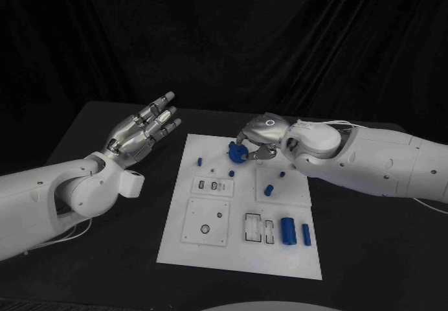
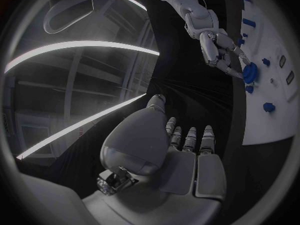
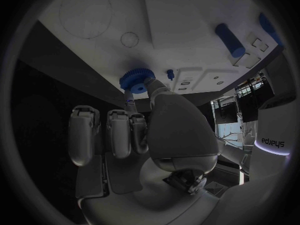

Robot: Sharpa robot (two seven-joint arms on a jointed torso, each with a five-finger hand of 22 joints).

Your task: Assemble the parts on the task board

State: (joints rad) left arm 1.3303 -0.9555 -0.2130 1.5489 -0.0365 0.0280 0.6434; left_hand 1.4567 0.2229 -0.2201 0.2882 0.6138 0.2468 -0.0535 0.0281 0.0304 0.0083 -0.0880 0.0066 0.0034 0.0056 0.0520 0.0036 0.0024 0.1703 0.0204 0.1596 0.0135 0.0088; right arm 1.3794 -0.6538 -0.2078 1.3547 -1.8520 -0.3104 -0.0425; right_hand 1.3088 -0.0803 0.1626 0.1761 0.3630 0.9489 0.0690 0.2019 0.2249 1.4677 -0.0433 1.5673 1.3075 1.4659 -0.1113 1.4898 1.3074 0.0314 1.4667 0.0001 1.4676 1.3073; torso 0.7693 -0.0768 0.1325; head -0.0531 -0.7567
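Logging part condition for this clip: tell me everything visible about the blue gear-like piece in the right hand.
The blue gear is a round, toothed wheel with a raised hub, matte like plastic, seemingly intact. The right hand pinches it between fingertips over the far edge of the task board, tilted rather than flat. Whether it touches the board cannot be told. The left hand is well apart from it.

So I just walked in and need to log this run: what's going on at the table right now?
The robot is assembling blue parts on the white task board. Its right hand holds a blue gear over the far edge of the board. The left hand is open, raised over the black table to the board's left, holding nothing. Several other blue parts sit on the board, including two cylinders near its right edge.
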